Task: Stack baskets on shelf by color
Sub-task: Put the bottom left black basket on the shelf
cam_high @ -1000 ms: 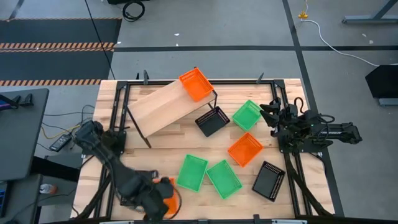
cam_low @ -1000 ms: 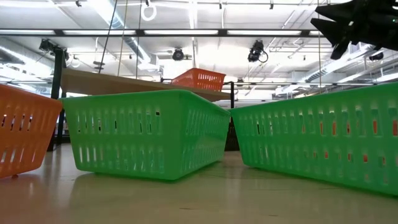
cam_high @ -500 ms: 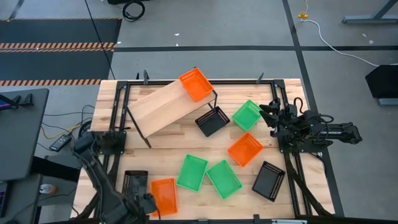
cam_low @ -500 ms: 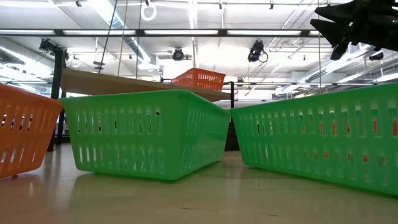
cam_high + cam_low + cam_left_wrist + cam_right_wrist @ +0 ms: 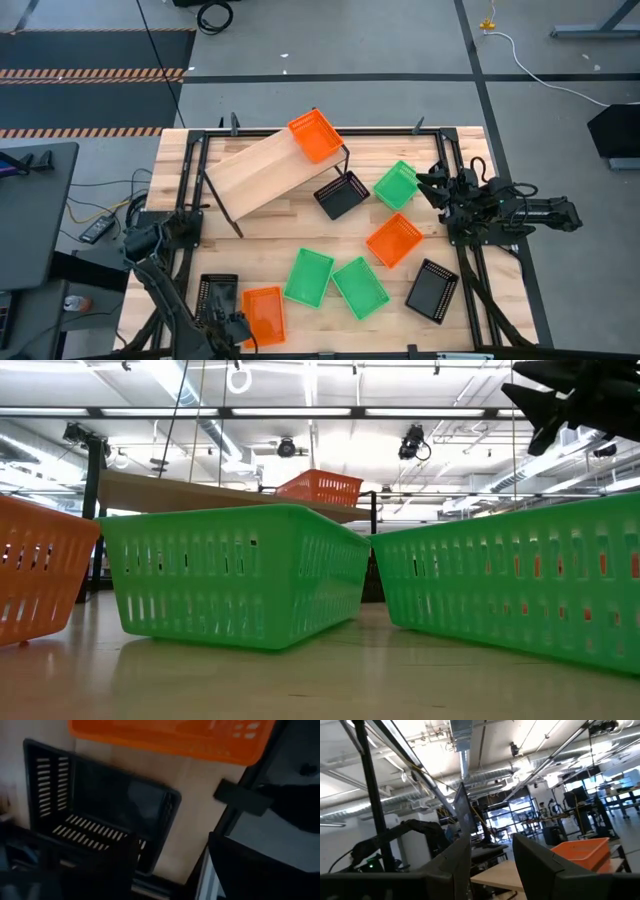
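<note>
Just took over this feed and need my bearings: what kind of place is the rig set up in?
Most likely an industrial lab or workshop. The low view shows exposed ceiling ducts and long strip lights; the high view shows a bare concrete floor with loose cables around the slatted wooden table.

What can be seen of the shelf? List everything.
The shelf is a long, flat board of pale, plain wood on thin black metal legs. It stands upright on the far half of the table, set at a slant to the table's edges. One orange basket sits on its right end; the rest of the board is bare. A black basket lies on the table by its right legs; whether they touch cannot be told.
</note>
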Action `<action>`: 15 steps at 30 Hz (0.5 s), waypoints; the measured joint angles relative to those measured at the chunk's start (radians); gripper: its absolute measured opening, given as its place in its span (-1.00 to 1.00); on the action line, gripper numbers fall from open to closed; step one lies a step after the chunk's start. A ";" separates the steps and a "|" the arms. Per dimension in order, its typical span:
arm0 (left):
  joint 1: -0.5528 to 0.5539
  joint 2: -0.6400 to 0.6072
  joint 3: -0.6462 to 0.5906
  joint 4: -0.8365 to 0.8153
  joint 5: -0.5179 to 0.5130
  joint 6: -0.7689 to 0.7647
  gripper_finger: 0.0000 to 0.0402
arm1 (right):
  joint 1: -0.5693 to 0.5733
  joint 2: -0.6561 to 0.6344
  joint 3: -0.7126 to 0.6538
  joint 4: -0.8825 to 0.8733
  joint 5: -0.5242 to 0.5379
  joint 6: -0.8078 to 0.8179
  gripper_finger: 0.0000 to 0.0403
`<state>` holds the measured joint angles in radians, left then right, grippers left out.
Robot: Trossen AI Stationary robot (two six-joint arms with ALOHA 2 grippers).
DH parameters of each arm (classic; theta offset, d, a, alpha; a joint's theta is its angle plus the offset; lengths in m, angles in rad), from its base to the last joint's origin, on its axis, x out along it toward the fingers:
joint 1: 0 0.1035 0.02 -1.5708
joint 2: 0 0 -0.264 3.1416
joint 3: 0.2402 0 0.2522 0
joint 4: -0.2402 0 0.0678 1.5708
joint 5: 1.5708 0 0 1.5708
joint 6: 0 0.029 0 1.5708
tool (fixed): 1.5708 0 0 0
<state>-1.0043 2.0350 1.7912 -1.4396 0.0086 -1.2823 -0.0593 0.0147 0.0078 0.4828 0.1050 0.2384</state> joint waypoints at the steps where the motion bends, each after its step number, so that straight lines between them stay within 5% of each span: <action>1: -0.006 0.000 -0.001 0.007 -0.014 -0.011 0.19 | 0.000 0.000 0.000 0.000 -0.003 0.006 -0.25; 15: -0.034 0.001 -0.286 0.263 0.026 -0.037 0.08 | 0.000 0.000 0.000 0.000 -0.047 0.033 -0.25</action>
<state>-1.0384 2.0361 1.5056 -1.1766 0.0347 -1.3193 -0.0593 0.0147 0.0078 0.4823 0.0575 0.2714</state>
